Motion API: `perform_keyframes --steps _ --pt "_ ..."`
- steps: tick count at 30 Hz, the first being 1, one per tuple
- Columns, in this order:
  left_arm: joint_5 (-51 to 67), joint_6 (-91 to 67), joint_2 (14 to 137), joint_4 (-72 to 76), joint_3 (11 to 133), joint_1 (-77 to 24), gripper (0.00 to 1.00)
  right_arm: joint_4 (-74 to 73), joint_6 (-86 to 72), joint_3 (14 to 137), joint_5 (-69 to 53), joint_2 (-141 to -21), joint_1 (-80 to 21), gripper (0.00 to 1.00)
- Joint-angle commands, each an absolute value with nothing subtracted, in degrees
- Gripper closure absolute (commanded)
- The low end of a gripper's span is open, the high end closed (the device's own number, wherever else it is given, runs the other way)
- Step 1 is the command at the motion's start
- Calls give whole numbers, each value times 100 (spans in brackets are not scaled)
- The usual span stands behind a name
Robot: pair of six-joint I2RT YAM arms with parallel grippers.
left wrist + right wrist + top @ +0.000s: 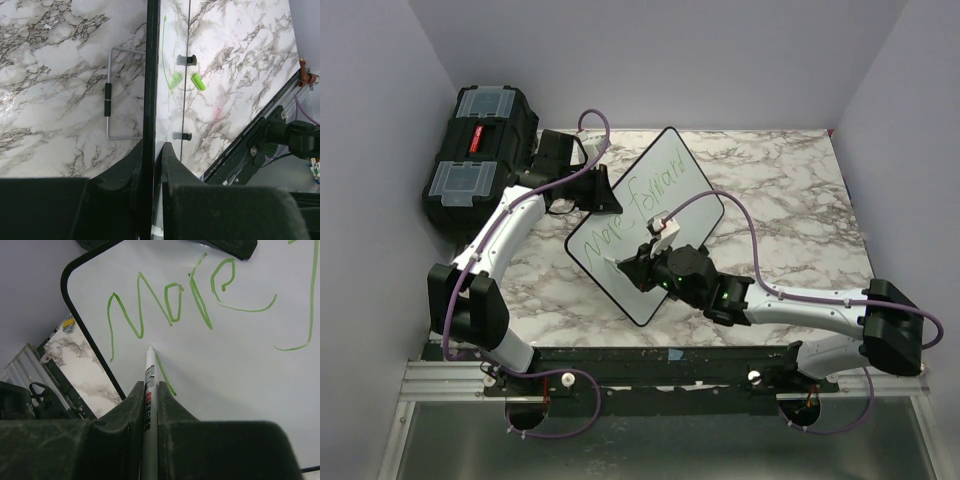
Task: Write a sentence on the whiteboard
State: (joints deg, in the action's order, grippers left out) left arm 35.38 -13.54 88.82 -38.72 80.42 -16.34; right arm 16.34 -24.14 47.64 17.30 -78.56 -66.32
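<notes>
The whiteboard [670, 190] is tilted above the marble table, and my left gripper [603, 195] is shut on its far-left black rim. In the left wrist view the rim [150, 75] runs edge-on between the closed fingers of that gripper [152, 147]. The sentence [645, 205], in thin green handwriting, crosses the white face; the right wrist view shows its word "More" [172, 302]. My right gripper [149, 386] is shut on a white marker [149, 372]. The marker's tip touches the board just under "More", at the top of a short green stroke [165, 375].
A black toolbox [480, 150] with clear lid compartments stands at the back left, close behind the left arm. A wire bracket with a black grip [112, 95] shows behind the board. Purple walls close in the table on three sides. The metal front rail [650, 365] holds the arm bases.
</notes>
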Motion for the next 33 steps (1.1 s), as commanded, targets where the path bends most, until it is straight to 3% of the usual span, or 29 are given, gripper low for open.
perform_keyframes --steps 1,22,33 --pt "2644 -721 8860 -4061 7884 -1811 100 683 -2553 4287 1698 -8186 -6637 99" --pt "2628 -734 8812 -4052 7852 -1811 100 211 -2950 3787 1696 -7682 -6638 99" --pt "2619 -721 8827 -4053 7861 -1811 100 84 -2696 4447 1723 -7767 -6639 99"
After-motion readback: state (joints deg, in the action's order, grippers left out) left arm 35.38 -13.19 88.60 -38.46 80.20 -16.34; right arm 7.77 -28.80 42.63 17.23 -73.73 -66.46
